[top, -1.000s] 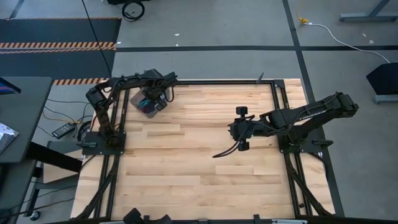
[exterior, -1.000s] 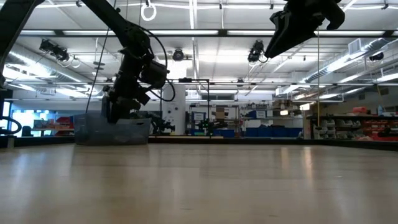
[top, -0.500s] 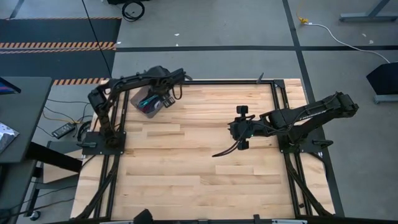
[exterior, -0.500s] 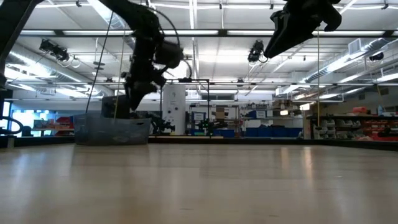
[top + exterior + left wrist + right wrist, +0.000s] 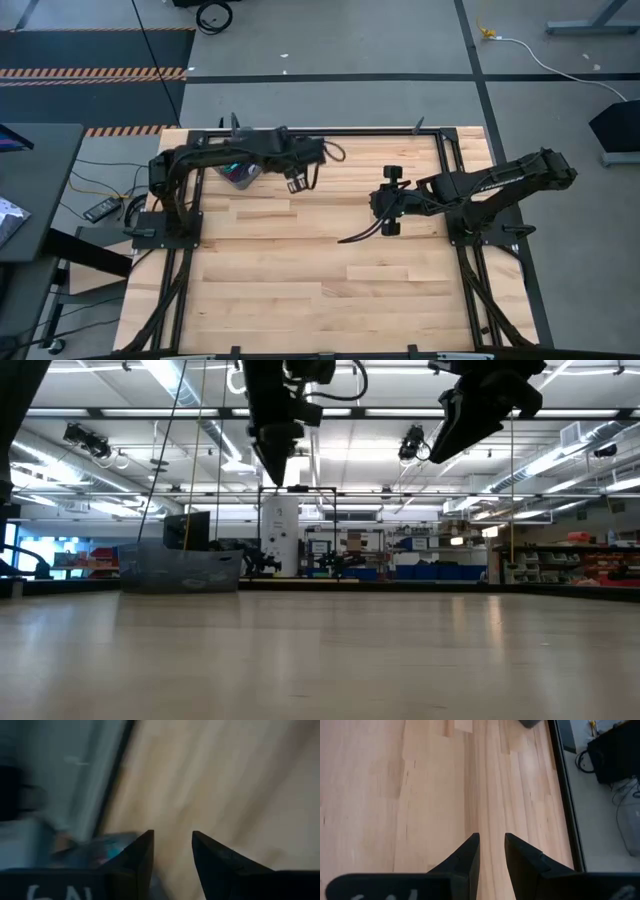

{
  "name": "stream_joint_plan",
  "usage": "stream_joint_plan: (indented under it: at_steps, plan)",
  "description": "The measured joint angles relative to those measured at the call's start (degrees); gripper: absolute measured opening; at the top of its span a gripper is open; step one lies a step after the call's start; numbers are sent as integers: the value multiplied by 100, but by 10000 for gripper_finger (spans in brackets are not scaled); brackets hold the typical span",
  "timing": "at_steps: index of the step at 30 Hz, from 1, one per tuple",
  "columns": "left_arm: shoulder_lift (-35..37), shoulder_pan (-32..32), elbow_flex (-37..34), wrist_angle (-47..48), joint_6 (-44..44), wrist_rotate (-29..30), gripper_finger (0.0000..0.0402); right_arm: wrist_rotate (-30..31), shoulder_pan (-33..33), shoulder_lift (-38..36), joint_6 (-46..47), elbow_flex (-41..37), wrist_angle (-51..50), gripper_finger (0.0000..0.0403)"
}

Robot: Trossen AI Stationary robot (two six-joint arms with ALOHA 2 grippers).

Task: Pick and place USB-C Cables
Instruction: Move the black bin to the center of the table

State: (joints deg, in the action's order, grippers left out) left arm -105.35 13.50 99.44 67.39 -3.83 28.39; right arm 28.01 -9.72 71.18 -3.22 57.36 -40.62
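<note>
Reaching out flat along the table's far edge, my left gripper (image 5: 297,178) hangs above bare wood, its fingers slightly parted and holding nothing. The cables (image 5: 236,172) lie in the clear bin (image 5: 240,176) behind it, near the far left corner. My right gripper (image 5: 388,200) hovers mid-table, likewise narrowly parted, with open board (image 5: 300,270) all around.

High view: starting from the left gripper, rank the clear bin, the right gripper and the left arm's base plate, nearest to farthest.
From the left gripper, near the table's far edge:
1. Clear bin, beside it toward the table's left corner.
2. Right gripper, across mid-table on the right.
3. Left arm's base plate, at the table's left edge.
</note>
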Motion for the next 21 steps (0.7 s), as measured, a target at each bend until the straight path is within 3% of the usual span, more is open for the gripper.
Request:
stream_joint_plan:
  at_steps: [3, 8, 10, 12, 17, 21]
  plan:
    - [-3, -43, 0, 434, -68, 757, 136, -47, 27, 0, 126, 0, -52, 95]
    - [-3, 440, -202, 755, -615, -185, 125, -84, 29, 2, 157, 0, -63, 95]
    - [-3, 697, -430, 712, -633, -290, 120, -92, 29, 0, 159, 0, -63, 95]
    - [-1, 1026, -750, 499, -623, -389, 117, -117, 29, 1, 161, 0, -64, 95]
    - [-1, 1952, -1717, -339, -618, -1606, 112, -131, 29, 0, 159, 0, -68, 95]
    - [-3, 2333, -2237, -587, -678, -1648, 120, -131, 30, 1, 46, 0, -73, 95]
